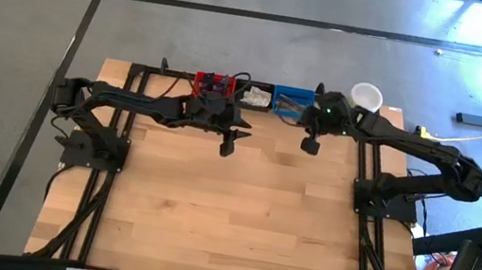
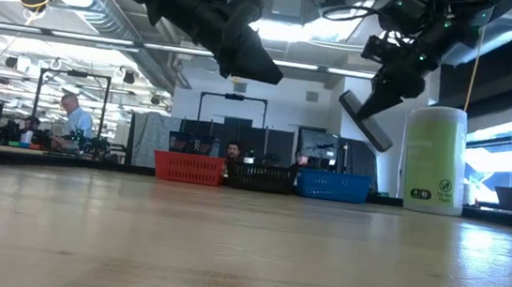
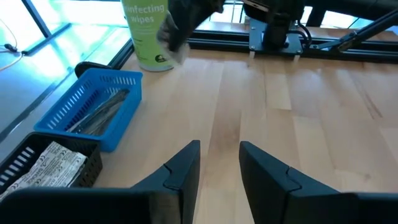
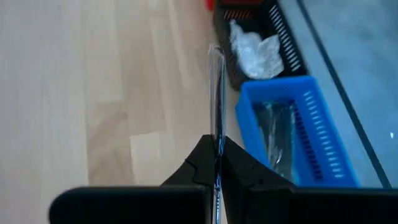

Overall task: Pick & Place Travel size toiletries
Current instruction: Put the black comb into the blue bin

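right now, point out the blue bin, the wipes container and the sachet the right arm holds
blue bin [image 3: 74, 115], left wrist view, mesh side wall
wipes container [image 2: 434, 161], low view, middle of green body
sachet [image 4: 216, 93], right wrist view, thin edge above the fingers

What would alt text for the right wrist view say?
The right gripper is shut on a slim grey sachet, held edge-on above the wooden table. Beside it, the blue bin holds more sachets and the black bin holds clear packets.

The tall pale-green tub [image 3: 151, 34] at the upper left of the left wrist view has words on it. They read "…nfecting wipes". The packets [image 3: 46, 165] in the black bin have print too small to read.
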### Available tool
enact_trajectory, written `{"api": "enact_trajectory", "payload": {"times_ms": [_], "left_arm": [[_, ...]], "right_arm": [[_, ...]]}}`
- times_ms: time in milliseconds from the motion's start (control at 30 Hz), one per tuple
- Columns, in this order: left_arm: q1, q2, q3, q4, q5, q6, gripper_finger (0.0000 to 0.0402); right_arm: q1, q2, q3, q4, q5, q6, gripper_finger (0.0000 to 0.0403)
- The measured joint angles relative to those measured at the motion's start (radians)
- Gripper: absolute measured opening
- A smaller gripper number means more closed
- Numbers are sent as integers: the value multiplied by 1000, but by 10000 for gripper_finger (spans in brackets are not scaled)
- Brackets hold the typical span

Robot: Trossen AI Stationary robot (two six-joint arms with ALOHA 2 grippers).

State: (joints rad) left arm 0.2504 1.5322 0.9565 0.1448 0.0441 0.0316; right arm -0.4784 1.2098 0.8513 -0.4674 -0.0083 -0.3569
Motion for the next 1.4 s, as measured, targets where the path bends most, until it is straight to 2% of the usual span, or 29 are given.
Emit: {"api": "enact_trajectory", "payload": {"times_ms": [200,367,567,900,1000,1100,1267,1400], "left_arm": [[0,0,0,0,0,-10,109],[0,0,0,1,0,-10,109],[0,0,0,1,0,-10,109],[-1,0,0,0,0,-20,109],[-1,0,0,0,0,-20,109],[-1,0,0,0,0,-20,109],[-1,0,1,0,0,-18,109],[-1,0,1,0,0,-18,109]], "right_arm": [[-75,1,3,73,-14,-28,8],[-141,52,77,47,-41,-33,8],[-201,172,197,-57,-55,-34,8],[-230,440,388,-80,-63,-56,8],[-241,503,438,-121,-31,-58,8],[-250,553,458,-147,5,-74,8],[-269,613,459,-145,5,-94,10],[-272,634,460,-139,16,-97,35]]}}
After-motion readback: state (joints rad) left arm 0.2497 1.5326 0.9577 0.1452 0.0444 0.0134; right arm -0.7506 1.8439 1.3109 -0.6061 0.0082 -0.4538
